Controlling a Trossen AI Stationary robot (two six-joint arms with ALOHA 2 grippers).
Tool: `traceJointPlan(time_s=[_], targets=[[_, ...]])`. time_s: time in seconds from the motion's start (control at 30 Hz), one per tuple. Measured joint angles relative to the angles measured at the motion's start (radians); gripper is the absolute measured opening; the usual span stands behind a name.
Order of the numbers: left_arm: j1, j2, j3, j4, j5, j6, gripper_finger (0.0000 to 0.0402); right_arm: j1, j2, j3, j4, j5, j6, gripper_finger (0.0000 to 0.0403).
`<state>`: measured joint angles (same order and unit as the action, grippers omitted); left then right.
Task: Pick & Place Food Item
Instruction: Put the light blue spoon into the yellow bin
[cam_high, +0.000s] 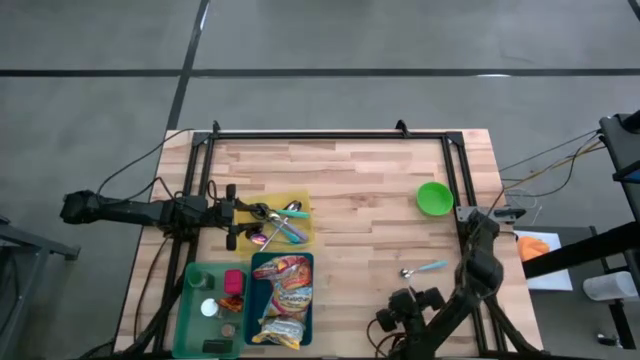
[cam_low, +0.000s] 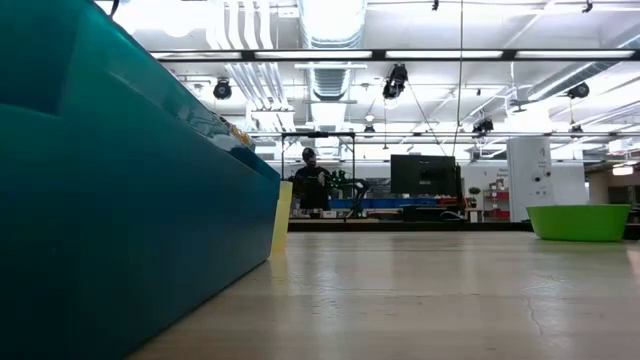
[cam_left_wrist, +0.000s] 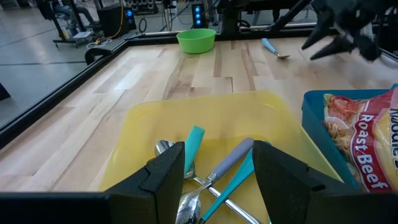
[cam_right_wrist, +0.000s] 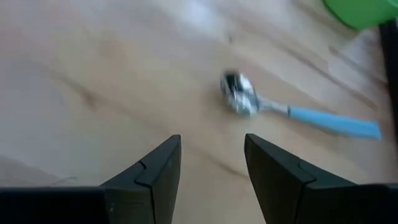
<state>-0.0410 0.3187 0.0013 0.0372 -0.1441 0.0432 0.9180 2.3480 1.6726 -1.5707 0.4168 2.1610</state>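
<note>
Right gripper (cam_right_wrist: 211, 168), jaws parted and empty, near blue-handled spoon (cam_right_wrist: 298, 112): centre over handle, descend level; left gripper (cam_left_wrist: 217, 180), open, over yellow tray (cam_left_wrist: 143, 124).

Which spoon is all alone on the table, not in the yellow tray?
The blue-handled metal spoon lying on the bare wooden table near the green bowl. The other spoons are piled together inside the yellow tray.

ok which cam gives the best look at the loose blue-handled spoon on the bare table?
Right wrist view: the spoon is in view beyond the open right hand, bowl and blue handle both visible. High view shows it small, near the green bowl. Left wrist view catches it far off. Low view doesn't show it.
</note>
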Motion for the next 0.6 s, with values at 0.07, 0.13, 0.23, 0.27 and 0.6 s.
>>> traceJointPlan(time_s=[0.07,0.13,0.23,0.27,0.6], targets=[[0.000,0.000,0.000,0.000,0.000,0.000,0.0189,0.002,0.053,0.028,-0.016,-0.012,-0.001,0.0176],[0.000,0.000,0.000,0.000,0.000,0.000,0.0189,0.009,0.083,0.044,-0.029,-0.006,0.041,0.0176],[0.000,-0.001,0.000,0.000,0.000,0.000,0.0189,0.021,0.104,0.052,-0.038,0.003,0.058,0.0176],[0.000,-0.001,0.000,0.000,0.000,0.000,0.0189,0.021,0.102,0.050,-0.035,0.002,0.059,0.0176],[0.000,0.000,0.000,0.000,0.000,0.000,0.0189,0.035,0.031,-0.034,0.018,0.018,0.138,0.0176]])
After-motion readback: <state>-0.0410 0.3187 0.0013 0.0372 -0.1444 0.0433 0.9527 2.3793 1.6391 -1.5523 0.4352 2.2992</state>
